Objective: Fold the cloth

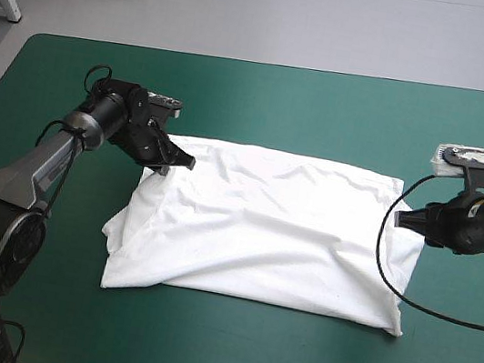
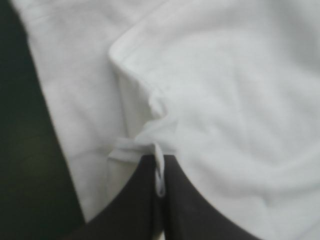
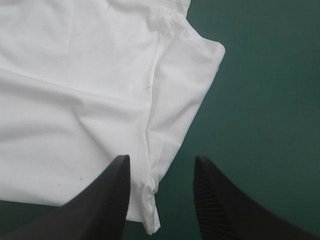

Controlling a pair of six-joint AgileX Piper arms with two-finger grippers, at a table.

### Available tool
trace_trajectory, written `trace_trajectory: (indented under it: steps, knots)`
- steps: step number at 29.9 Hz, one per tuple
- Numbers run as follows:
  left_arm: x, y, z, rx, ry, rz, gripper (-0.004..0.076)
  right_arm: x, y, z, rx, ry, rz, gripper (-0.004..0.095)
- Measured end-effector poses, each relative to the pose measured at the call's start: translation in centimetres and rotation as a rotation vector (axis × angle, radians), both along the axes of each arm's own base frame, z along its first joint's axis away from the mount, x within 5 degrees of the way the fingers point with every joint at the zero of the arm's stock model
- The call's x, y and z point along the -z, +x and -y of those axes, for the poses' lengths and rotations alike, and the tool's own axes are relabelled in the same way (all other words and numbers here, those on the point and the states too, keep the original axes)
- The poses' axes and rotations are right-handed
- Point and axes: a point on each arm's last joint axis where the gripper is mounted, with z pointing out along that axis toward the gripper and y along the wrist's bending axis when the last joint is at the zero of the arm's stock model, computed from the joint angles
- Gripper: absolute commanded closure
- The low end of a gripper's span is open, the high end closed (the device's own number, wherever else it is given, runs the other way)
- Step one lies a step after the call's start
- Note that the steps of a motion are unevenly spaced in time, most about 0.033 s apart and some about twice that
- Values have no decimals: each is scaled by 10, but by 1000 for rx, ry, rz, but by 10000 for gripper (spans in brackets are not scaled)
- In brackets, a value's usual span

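Observation:
The white T-shirt (image 1: 271,228) lies spread and folded over on the teal-green cover, wrinkled, its corners uneven. My left gripper (image 1: 176,164) is at the shirt's far left corner, shut on a pinched ridge of T-shirt (image 2: 150,135) fabric that shows between the black fingertips (image 2: 159,172). My right gripper (image 1: 402,218) hovers at the shirt's right edge, open. Its fingers (image 3: 112,200) stand apart over the T-shirt (image 3: 75,90) hem, one finger above cloth, the other above bare cover.
Teal-green cover (image 1: 264,102) lies bare around the shirt on all sides. A black cable loops in the air over the shirt's right side. The table's far edge runs near the top of the high view.

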Motion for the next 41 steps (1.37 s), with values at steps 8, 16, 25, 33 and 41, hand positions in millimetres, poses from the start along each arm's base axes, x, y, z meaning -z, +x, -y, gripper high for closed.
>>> trace_trajectory:
  steps: [8, 16, 25, 33, 41]
  knots:
    - [-7, -9, 47, 94, -35, 44, 733, 0, 0, 1, 2, -8, 1, 519]
    - [29, -1, 60, 83, -44, -44, 732, 0, 0, 1, 4, -16, 2, 519]
    - [37, 0, 61, 144, -29, -70, 491, 0, 0, 2, 4, -18, 3, 519]
    - [22, 0, 63, 188, -27, -103, 155, 0, 0, 2, 4, -18, 3, 519]
    - [-45, -2, 50, 196, 57, 80, 264, 0, 1, 4, 29, -37, 7, 519]
